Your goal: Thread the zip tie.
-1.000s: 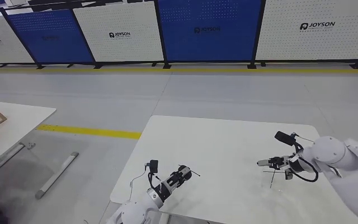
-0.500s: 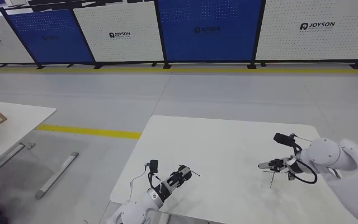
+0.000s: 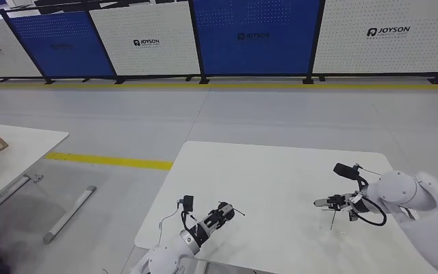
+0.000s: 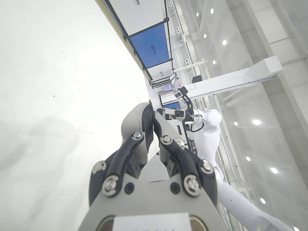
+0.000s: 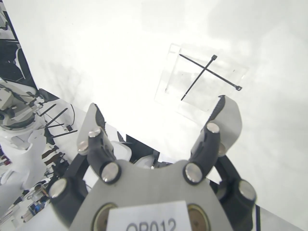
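Note:
Two black zip ties (image 5: 192, 61) lie crossed on a clear plastic sheet (image 5: 173, 90) near the right side of the white table (image 3: 274, 178). My right gripper (image 5: 158, 102) hovers just short of them, open, with nothing between its fingers; from above it (image 3: 320, 203) sits beside the ties (image 3: 332, 219). My left gripper (image 4: 152, 108) is shut near the table's front left edge. From above, a thin black zip tie (image 3: 237, 211) crosses its tip (image 3: 228, 209). The left wrist view does not clearly show that tie between the pads.
The right arm's gripper (image 4: 168, 114) shows far off across the table in the left wrist view. Blue and white pegboard panels (image 3: 253, 34) stand beyond the floor behind the table. A second white table (image 3: 27, 144) stands off to the left.
The right arm has shifted slightly, its gripper dropping a little towards the zip ties. The left arm has not moved.

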Available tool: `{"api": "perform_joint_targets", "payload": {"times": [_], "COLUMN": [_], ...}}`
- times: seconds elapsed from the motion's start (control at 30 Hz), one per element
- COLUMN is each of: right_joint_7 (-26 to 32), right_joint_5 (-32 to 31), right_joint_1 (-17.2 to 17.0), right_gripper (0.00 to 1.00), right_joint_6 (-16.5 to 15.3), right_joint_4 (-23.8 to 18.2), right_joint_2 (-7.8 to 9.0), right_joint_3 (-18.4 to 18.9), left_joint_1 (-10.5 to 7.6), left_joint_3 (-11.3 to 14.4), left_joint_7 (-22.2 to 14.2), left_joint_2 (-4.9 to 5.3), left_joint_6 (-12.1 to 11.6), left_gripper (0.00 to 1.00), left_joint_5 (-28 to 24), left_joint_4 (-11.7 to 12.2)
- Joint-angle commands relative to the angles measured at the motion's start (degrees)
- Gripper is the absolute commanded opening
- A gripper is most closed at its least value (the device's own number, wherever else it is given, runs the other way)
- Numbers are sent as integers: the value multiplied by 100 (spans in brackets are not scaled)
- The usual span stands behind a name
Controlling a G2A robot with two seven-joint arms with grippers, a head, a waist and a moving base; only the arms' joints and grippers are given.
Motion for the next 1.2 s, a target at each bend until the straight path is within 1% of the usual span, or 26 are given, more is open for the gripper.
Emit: {"api": "perform_joint_targets", "payload": {"times": [0.0, 0.03, 0.07, 0.1, 0.13, 0.17, 0.23, 0.33, 0.4, 0.63, 0.73, 0.8, 0.97, 1.17], "right_joint_7": [-59, -61, -63, -59, -55, -49, -31, -13, 23, 103, 233, 318, 479, 490], "right_joint_5": [-47, -58, -61, -67, -76, -86, -102, -136, -148, -345, -440, -522, -651, -845], "right_joint_1": [-12, -18, -26, -43, -58, -75, -114, -158, -180, -254, -269, -235, -101, 104], "right_gripper": [100, 90, 58, 49, 47, 46, 47, 44, 44, 44, 40, 38, 38, 36], "right_joint_6": [59, 59, 59, 59, 59, 59, 59, 59, 59, 59, 59, 59, 59, 59], "right_joint_4": [21, 25, 30, 30, 24, 14, -9, -21, -25, 103, 149, 210, 391, 778], "right_joint_2": [-10, -12, -12, -9, -6, -3, 3, 6, 3, 1, -29, -68, -199, -390], "right_joint_3": [8, 17, 35, 62, 80, 99, 140, 181, 207, 341, 359, 336, 230, 84], "left_joint_1": [0, 0, 0, 0, 0, 0, 0, 0, 0, 0, 0, 0, 0, 0], "left_joint_3": [0, 0, 0, 0, 0, 0, 0, 0, 0, 0, 0, 0, 0, 0], "left_joint_7": [0, 0, 0, 0, 0, 0, 0, 0, 0, 0, 0, 0, 0, 0], "left_joint_2": [0, 0, 0, 0, 0, 0, 0, 0, 0, 0, 0, 0, 0, 0], "left_joint_6": [0, 0, 0, 0, 0, 0, 0, 0, 0, 0, 0, 0, 0, 0], "left_gripper": [0, 0, 0, 0, 0, 0, 0, 0, 0, 0, 0, 0, 0, 0], "left_joint_5": [0, 0, 0, 0, 0, 0, 0, 0, 0, 0, 0, 0, 0, 0], "left_joint_4": [0, 0, 0, 0, 0, 0, 0, 0, 0, 0, 0, 0, 0, 0]}}
